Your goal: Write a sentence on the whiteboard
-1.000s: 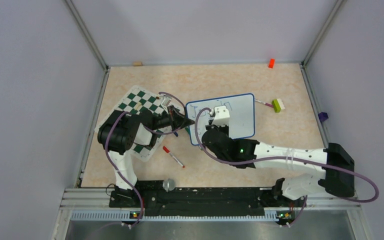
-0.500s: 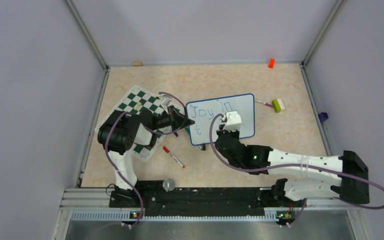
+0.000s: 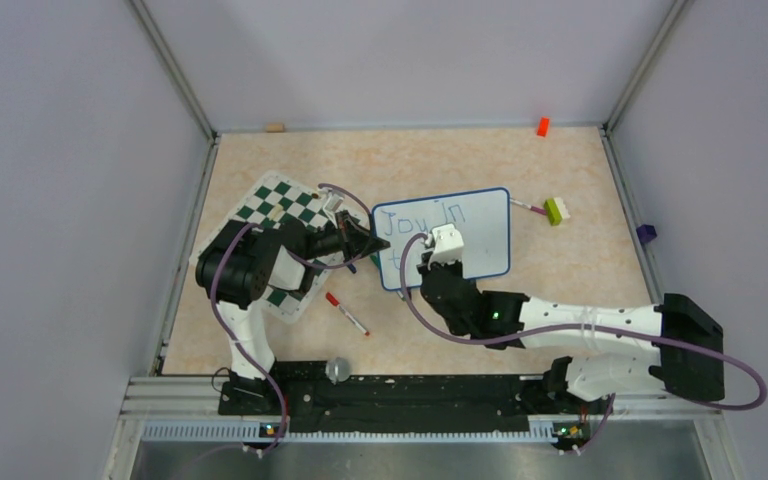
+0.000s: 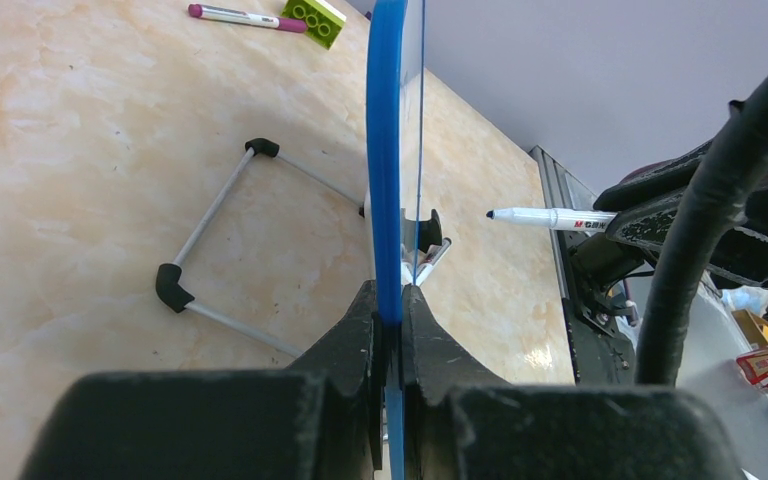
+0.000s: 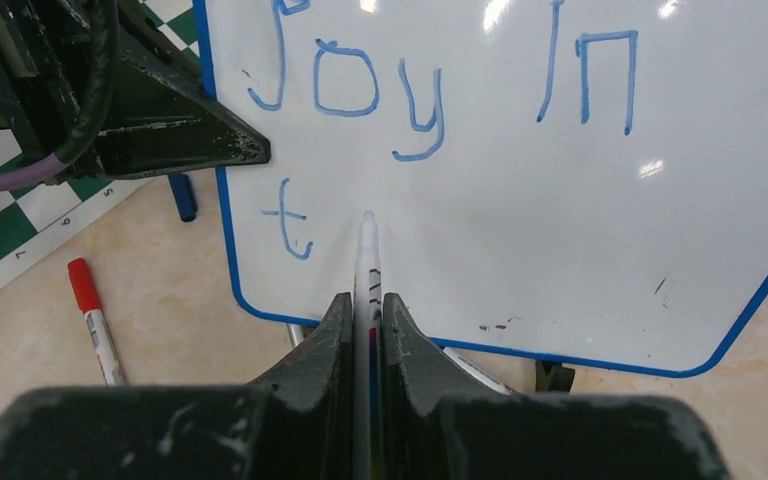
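My left gripper (image 4: pixel 388 300) is clenched on the left edge of the whiteboard (image 3: pixel 480 240), and the thin blue frame sits tight between its two fingers. The whiteboard stands up on the tabletop (image 3: pixel 410 160) on a wire stand (image 4: pixel 210 250) with small black feet, just to the right of the green-and-white chess mat (image 3: pixel 278 205). My right gripper (image 5: pixel 365 305) is squeezed around a white marker (image 5: pixel 367 262) and points it at the front of the whiteboard. The sentence (image 5: pixel 422 110) is in blue: the top line says "Joy in", and the line under it has only a "t" near the left edge. The tip of the white marker is just to the right of that "t". From my left wrist I can see a small gap between the tip and the whiteboard, so they are apart. A red-capped marker (image 3: pixel 346 313) lies flat on the tabletop near the bottom left corner of the whiteboard. A green block (image 3: pixel 557 210) and a purple marker (image 4: pixel 235 15) lie close together past the right side of the whiteboard.
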You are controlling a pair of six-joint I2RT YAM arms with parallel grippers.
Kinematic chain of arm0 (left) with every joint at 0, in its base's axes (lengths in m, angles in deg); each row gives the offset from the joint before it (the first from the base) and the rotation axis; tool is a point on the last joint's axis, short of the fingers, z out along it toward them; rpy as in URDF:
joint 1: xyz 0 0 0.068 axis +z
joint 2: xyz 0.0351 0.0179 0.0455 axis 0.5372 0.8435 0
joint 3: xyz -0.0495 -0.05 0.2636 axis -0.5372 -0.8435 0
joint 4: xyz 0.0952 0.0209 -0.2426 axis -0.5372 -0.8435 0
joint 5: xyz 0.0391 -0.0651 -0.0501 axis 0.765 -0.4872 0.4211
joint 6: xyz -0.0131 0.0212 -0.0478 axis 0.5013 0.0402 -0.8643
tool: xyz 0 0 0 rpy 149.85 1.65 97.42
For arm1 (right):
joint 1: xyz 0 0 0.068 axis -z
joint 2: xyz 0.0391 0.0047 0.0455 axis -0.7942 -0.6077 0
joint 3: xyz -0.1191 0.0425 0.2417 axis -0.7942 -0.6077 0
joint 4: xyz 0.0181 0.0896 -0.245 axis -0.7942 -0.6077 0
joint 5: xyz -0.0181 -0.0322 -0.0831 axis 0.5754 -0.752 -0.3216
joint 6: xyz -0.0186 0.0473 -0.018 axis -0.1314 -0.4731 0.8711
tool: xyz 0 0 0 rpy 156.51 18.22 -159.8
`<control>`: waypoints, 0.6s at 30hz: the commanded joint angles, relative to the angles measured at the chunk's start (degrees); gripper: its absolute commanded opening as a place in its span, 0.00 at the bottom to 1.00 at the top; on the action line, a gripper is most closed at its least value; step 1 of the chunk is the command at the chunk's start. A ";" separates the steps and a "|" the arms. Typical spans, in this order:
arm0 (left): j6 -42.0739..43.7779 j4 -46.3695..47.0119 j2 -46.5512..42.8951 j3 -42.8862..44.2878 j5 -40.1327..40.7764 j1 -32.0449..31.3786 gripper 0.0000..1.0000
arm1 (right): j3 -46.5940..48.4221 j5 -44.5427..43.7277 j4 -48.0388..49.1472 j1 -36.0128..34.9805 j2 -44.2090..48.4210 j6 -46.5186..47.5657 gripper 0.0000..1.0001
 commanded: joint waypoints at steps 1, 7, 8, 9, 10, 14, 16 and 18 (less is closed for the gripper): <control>5.35 4.11 0.72 0.24 -1.19 -0.31 0.00 | 2.24 -1.12 1.47 0.05 -0.31 -0.45 0.00; 5.12 4.11 1.48 0.75 -1.21 -0.66 0.00 | 0.85 -1.25 1.41 0.05 0.66 -2.31 0.00; 5.18 4.11 1.36 0.67 -1.11 -0.66 0.00 | 0.55 -1.16 1.43 0.06 1.10 -2.50 0.00; 5.13 4.10 1.29 0.63 -1.04 -0.76 0.00 | 0.37 -1.09 1.43 0.05 1.42 -2.63 0.00; 5.23 4.11 1.09 0.46 -0.89 -0.77 0.00 | 0.11 -0.96 1.43 0.01 1.64 -2.78 0.00; 5.48 4.11 0.84 0.30 -0.66 -0.86 0.00 | -0.16 0.01 1.43 -0.07 2.17 -2.66 0.00; 5.59 4.11 1.01 0.26 -0.47 -0.86 0.00 | 0.03 0.51 1.43 0.00 1.67 -2.49 0.00; 5.52 4.11 1.17 0.29 -0.47 -0.84 0.00 | 0.75 0.59 1.43 -0.29 0.65 -2.41 0.00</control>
